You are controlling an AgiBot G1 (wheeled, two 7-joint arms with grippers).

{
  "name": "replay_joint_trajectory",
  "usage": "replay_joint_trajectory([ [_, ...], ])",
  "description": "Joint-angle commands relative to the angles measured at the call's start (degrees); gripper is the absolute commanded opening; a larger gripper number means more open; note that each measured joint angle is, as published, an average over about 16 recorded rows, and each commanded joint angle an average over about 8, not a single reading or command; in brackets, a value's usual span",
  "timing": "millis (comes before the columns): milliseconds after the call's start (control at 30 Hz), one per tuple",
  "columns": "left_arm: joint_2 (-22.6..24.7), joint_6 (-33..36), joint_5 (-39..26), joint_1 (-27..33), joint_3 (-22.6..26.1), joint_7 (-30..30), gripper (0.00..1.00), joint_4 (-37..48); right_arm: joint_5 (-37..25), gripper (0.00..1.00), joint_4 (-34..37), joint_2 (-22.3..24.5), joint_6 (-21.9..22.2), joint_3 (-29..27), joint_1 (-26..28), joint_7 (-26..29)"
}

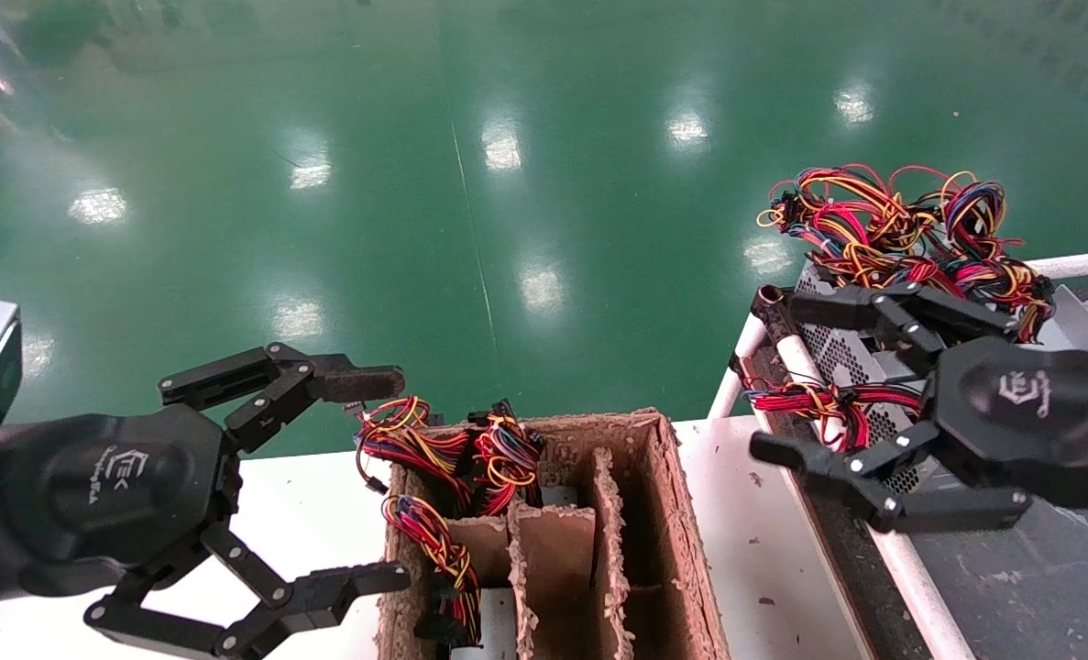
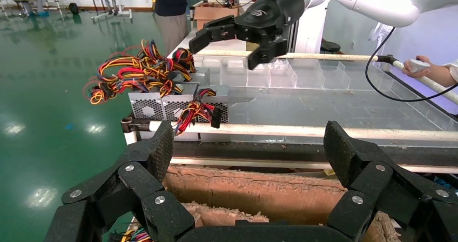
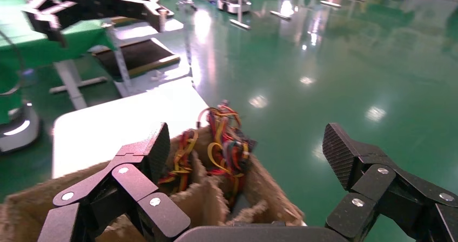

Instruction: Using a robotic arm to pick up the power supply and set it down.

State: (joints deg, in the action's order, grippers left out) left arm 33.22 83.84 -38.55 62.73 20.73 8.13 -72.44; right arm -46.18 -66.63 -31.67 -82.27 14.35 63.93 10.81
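Grippers (image 1: 782,376) (image 1: 383,481) spread, both unladen.

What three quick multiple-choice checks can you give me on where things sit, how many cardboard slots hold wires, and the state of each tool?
1. Where are the power supplies?
A. On the railed table at the robot's right
B. On the green floor
C. In the left tool

2. How many divider walls run lengthwise in the cardboard box?
A. None
B. Two
C. Five

3. What state is the right tool in?
A. Shut on a power supply
B. Open, holding nothing
C. Out of view

Answers: 1 A, they sit behind the white rail there. 2 B, two walls part it into three slots. 3 B, its fingers are spread above the supplies; the left tool is open too, beside the box.
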Motion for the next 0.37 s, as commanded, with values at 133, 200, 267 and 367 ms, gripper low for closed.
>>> replay_joint_trajectory([
  [133,0.0,0.0,0.0,0.0,0.0,0.0,1.0,0.0,1.02,1.0,-1.65,-0.79,-0.81,0.39,-0.56,-0.01],
  [200,0.0,0.0,0.0,0.0,0.0,0.0,1.0,0.0,1.44,1.0,-2.32,-1.12,-1.14,0.56,-0.79,-0.02],
  [267,0.0,0.0,0.0,0.0,0.01,0.0,1.0,0.0,1.85,1.0,-2.97,-1.43,-1.47,0.71,-1.01,-0.03],
  [367,0.0,0.0,0.0,0.0,0.01,0.0,1.0,0.0,2.16,1.0,-3.48,-1.68,-1.71,0.83,-1.18,-0.03],
])
